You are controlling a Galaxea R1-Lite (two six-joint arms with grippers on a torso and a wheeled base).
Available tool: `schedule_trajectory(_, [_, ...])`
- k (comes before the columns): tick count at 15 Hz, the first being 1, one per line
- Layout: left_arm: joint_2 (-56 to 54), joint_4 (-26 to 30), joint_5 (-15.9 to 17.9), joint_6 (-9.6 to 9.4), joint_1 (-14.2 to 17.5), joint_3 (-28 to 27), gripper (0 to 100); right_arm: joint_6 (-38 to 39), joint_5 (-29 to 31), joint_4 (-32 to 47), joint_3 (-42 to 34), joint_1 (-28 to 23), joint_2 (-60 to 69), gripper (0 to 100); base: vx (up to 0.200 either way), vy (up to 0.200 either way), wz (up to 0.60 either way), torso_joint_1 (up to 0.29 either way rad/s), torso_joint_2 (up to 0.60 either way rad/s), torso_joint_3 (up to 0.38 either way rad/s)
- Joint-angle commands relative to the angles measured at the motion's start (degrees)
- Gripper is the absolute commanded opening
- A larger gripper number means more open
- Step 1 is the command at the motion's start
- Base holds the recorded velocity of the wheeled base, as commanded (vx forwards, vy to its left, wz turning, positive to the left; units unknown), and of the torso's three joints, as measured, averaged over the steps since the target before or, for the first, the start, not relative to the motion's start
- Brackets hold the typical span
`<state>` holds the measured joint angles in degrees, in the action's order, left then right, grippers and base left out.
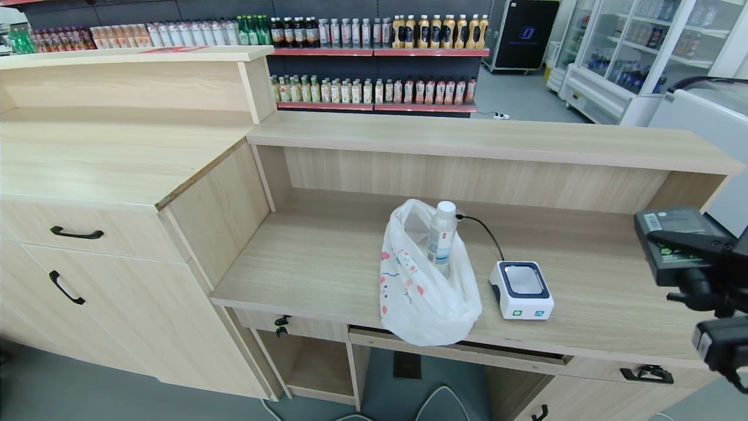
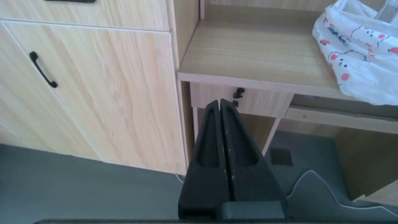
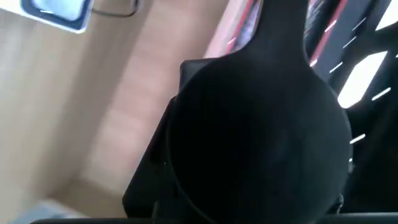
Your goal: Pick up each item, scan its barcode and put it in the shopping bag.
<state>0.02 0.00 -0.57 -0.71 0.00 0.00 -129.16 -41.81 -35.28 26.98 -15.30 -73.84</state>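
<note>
Likely one box point(image 1: 678, 223), one bottle point(image 1: 442, 234), one bag point(image 1: 418, 301)

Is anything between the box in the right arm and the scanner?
Nothing visible. Bare counter lies between the dark box in the right end effector and the scanner; the shopping bag stands beyond the scanner.

You are looking across a pale wooden desk point(image 1: 327, 257) that is sitting beneath a raised ledge point(image 1: 467, 137). Off the desk's left edge a taller cabinet point(image 1: 146, 327) is showing two black handles point(image 1: 76, 234). Beyond the ledge, red shelves point(image 1: 374, 52) are carrying rows of bottles point(image 1: 432, 32), glass-door coolers point(image 1: 631, 47) are lining the right side, and grey floor point(image 1: 520, 93) is running between them. A tall black case point(image 1: 526, 35) is standing by the shelves, and soft even light is falling over everything
</note>
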Motion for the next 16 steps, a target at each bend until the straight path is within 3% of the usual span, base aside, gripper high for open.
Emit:
schedule_trajectory(1, [-0.02, 0.0, -0.04, 0.0, 0.0, 0.0, 0, -11.91, -0.37, 0.12, -3.16, 12.84, 8.36, 0, 0.0, 0.0, 0.0, 0.0, 0.0, 0.0])
schedule_trajectory(4, [-0.02, 0.0, -0.04, 0.0, 0.0, 0.0, 0, -22.89, 3.67, -1.99, -3.16, 30.33, 7.74, 0, 0.0, 0.0, 0.0, 0.0, 0.0, 0.0])
schedule_trajectory(9, [-0.02, 0.0, -0.04, 0.0, 0.0, 0.0, 0, -25.97, 5.69, -9.19, -2.81, 46.15, -1.22, 0, 0.0, 0.0, 0.0, 0.0, 0.0, 0.0])
schedule_trajectory(11, [-0.02, 0.0, -0.04, 0.0, 0.0, 0.0, 0, -24.39, 5.51, -10.69, -1.75, 51.07, -3.94, 0, 0.0, 0.0, 0.0, 0.0, 0.0, 0.0])
schedule_trajectory(16, [-0.02, 0.0, -0.04, 0.0, 0.0, 0.0, 0, -19.2, 5.34, -12.71, -1.49, 56.26, -4.21, 0, 0.0, 0.0, 0.0, 0.0, 0.0, 0.0])
